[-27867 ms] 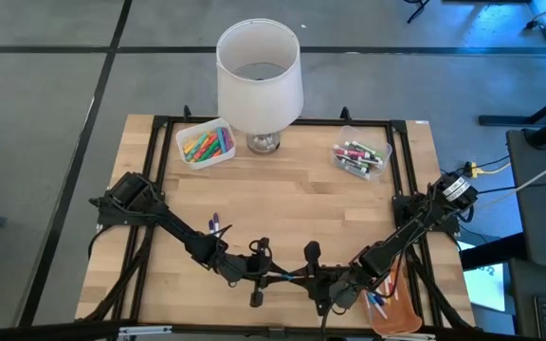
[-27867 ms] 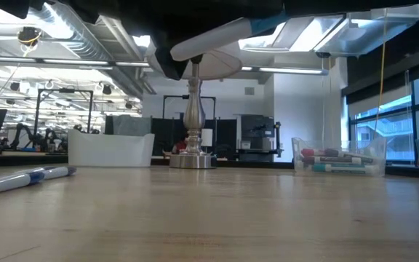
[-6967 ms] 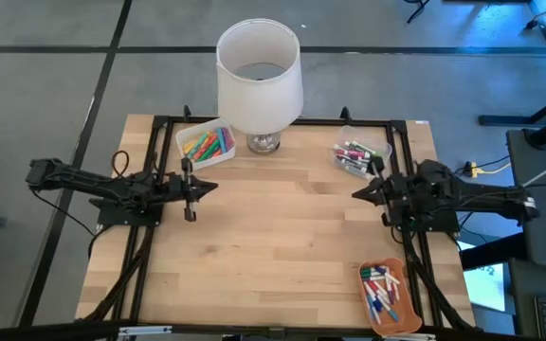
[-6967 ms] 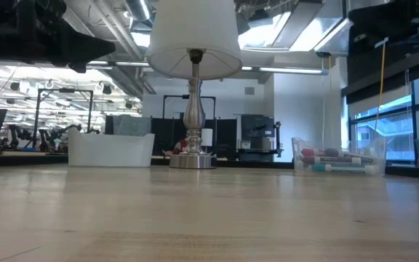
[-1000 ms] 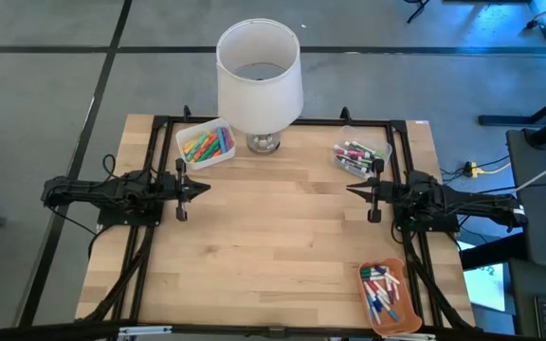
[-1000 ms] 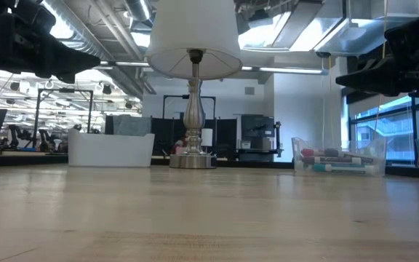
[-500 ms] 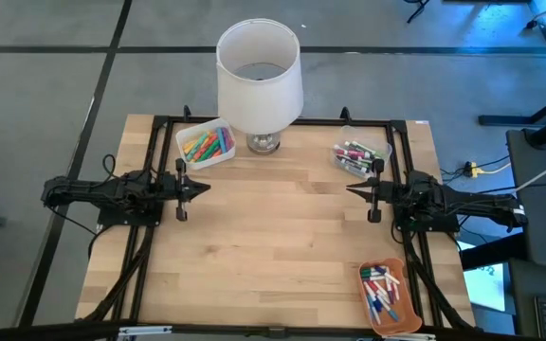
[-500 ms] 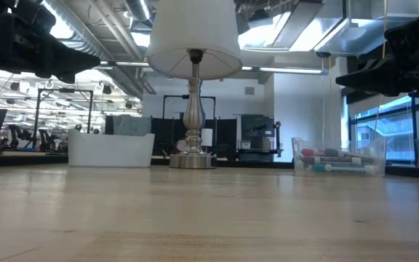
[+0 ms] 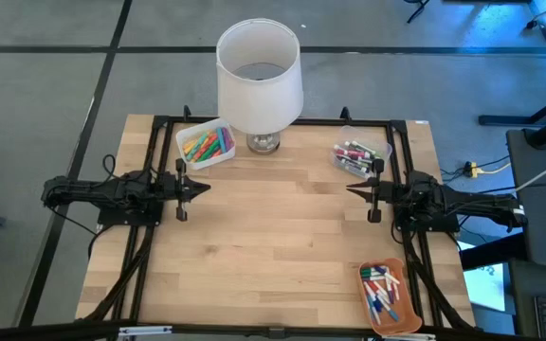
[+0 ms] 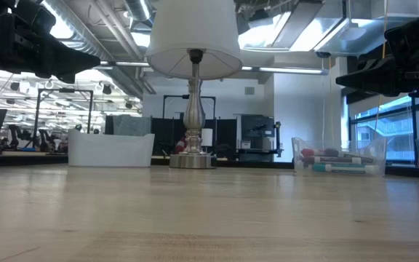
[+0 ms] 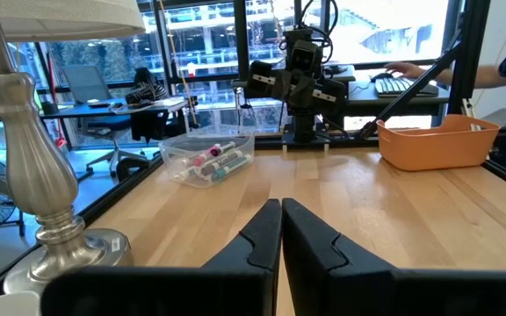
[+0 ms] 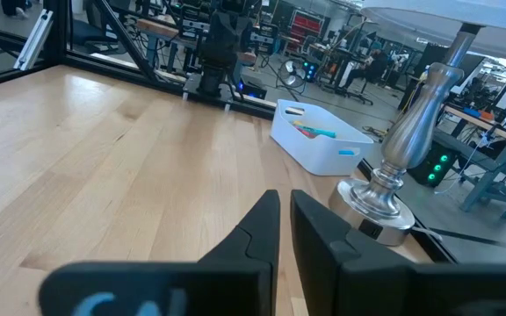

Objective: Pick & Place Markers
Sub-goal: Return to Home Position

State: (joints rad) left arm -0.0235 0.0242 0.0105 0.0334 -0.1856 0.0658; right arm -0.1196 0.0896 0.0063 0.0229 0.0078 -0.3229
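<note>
Both arms sit folded at frame mid-left and mid-right, left gripper (image 9: 195, 187) and right gripper (image 9: 356, 192) pressed together, empty: reads as home pose. Markers (image 9: 377, 287) lie in the orange bin (image 9: 404, 284), lower right; none loose on the desk (image 9: 273, 246), so sorting looks finished.

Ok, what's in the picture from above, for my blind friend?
The robot's left pincer and right pincer wait empty at opposite edges of a wooden table. Markers lie in an orange bin, white tray and clear box near a lamp.
</note>
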